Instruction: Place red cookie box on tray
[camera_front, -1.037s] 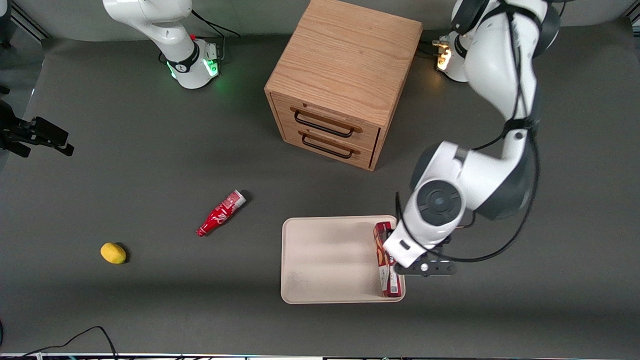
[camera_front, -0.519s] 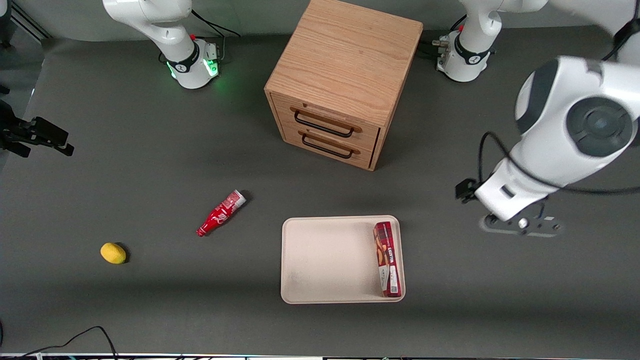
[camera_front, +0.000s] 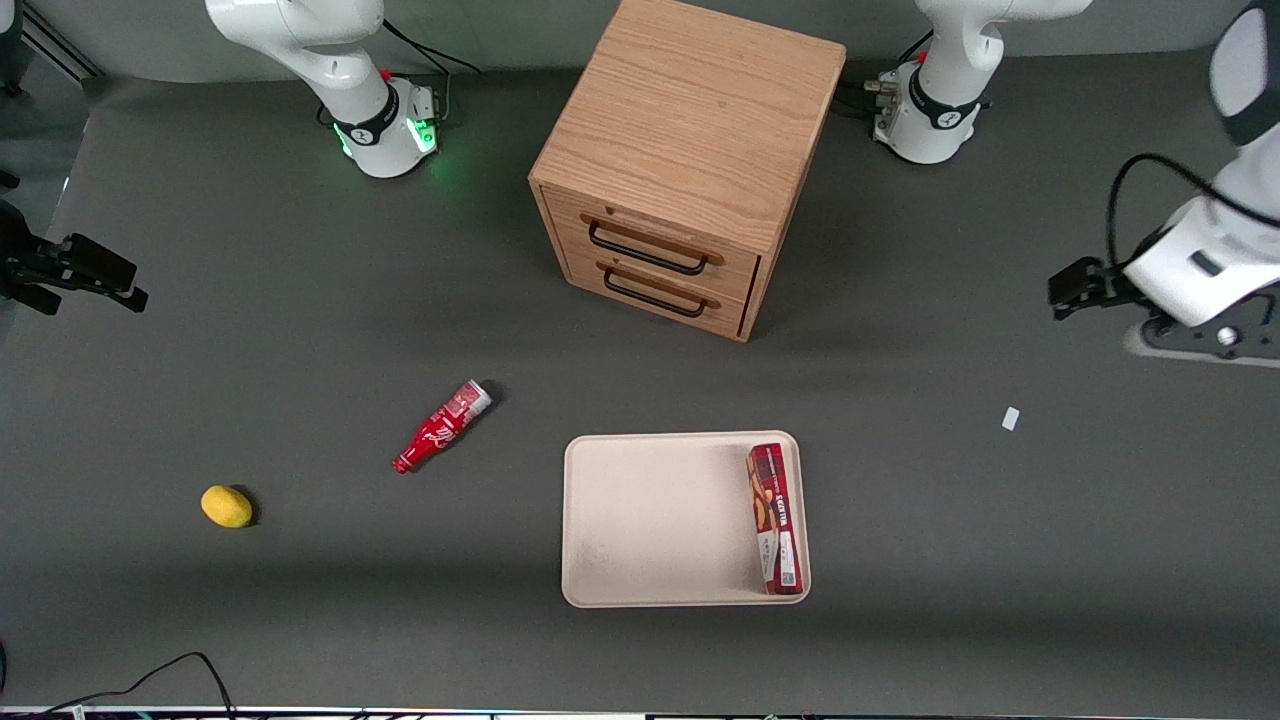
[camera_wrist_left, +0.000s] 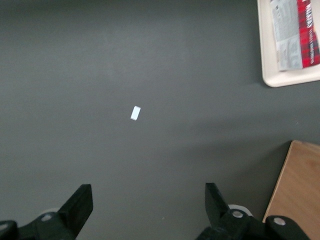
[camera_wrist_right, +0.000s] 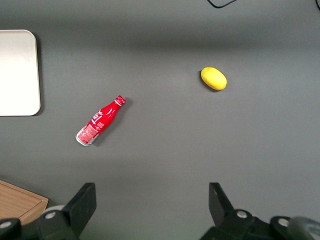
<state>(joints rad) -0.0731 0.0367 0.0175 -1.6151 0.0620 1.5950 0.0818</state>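
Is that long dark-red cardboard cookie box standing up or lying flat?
Lying flat. The long dark-red cardboard cookie box rests lengthwise in the cream-white tray, along one rim. The left arm's gripper is open, well away.

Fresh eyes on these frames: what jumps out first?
The wooden drawer cabinet dominates, standing farther from the front camera than the tray. Next is the red cookie box, lying inside the tray along the rim toward the working arm's end. The end effector hangs open and empty over bare table near a small white scrap, well clear of the tray.
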